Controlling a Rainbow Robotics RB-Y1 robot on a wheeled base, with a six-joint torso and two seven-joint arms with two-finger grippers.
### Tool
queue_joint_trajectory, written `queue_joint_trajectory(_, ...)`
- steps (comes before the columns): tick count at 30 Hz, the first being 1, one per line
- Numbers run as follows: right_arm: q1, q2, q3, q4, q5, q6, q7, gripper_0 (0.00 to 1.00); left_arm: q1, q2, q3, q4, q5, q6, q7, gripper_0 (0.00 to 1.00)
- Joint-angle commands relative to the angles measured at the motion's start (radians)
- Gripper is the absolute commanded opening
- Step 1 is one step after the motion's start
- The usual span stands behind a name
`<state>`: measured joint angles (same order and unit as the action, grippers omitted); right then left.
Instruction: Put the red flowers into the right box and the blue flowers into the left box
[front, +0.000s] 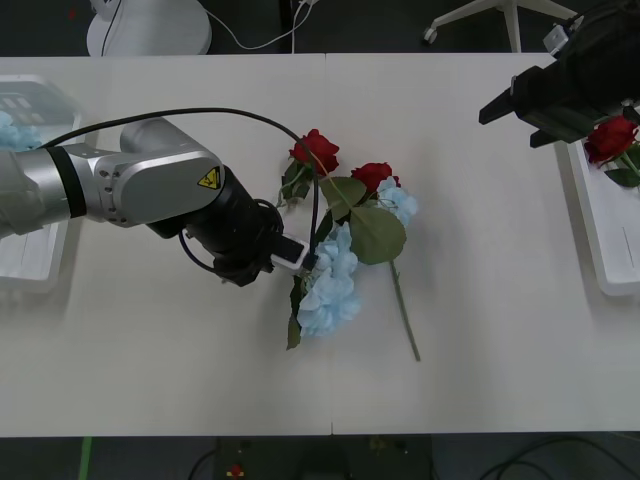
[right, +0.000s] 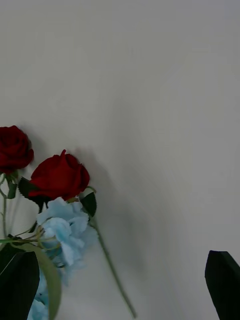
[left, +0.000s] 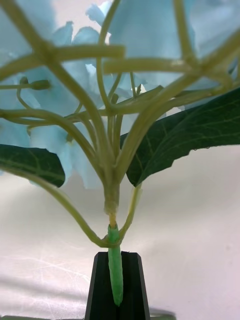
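Front view: left hand (front: 300, 262) sits mid-surface at the pile; we should lift straight up so the roses (front: 318, 150) stay, then carry to the left box (front: 30, 255). Right hand (front: 520, 108) hovers by the right box (front: 600, 235), seemingly released. White surface (front: 500, 330), chair legs behind.
Left wrist view: fingers (left: 134, 285) clenched on a blue flower (left: 55, 105) stem.

Left hand (front: 300, 262) at blue flowers (front: 330, 285), apparently gripping stem.

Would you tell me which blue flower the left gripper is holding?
The left gripper is shut on the stem of the lowest blue flower in the table's central pile; the smaller blue head beside the roses lies free.
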<state>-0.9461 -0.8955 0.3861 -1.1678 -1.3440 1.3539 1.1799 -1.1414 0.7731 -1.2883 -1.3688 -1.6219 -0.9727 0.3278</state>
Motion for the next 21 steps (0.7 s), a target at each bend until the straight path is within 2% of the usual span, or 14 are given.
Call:
queue_joint_trajectory(1, -0.043, -0.019, 0.007, -0.029, -0.067, 0.053, -0.284, 0.96, 0.003, 0.157, 0.096, -0.107, 0.096, 0.008, 0.080, 0.00)
queue_joint_trajectory(7, -0.043, -0.019, 0.008, -0.049, -0.172, 0.119, -0.732, 0.96, 0.003, 0.359, 0.156, -0.124, 0.324, 0.028, 0.128, 0.00)
queue_joint_trajectory(8, -0.043, -0.019, 0.008, -0.049, -0.172, 0.119, -0.732, 0.96, 0.003, 0.359, 0.156, -0.124, 0.324, 0.028, 0.128, 0.00)
queue_joint_trajectory(9, -0.043, -0.017, 0.011, -0.061, -0.208, 0.129, -0.888, 0.96, 0.003, 0.430, 0.156, -0.110, 0.404, 0.057, 0.159, 0.00)
queue_joint_trajectory(11, -0.043, -0.016, 0.017, -0.072, -0.234, 0.131, -0.999, 0.96, 0.009, 0.474, 0.158, -0.093, 0.445, 0.075, 0.195, 0.00)
queue_joint_trajectory(15, -0.043, -0.008, 0.043, -0.099, -0.303, 0.094, -1.254, 0.96, 0.012, 0.546, 0.158, 0.053, 0.553, 0.088, 0.269, 0.00)
queue_joint_trajectory(21, -0.043, 0.015, 0.106, -0.141, -0.368, 0.034, -1.453, 0.96, 0.012, 0.560, 0.188, 0.344, 0.634, 0.074, 0.286, 0.00)
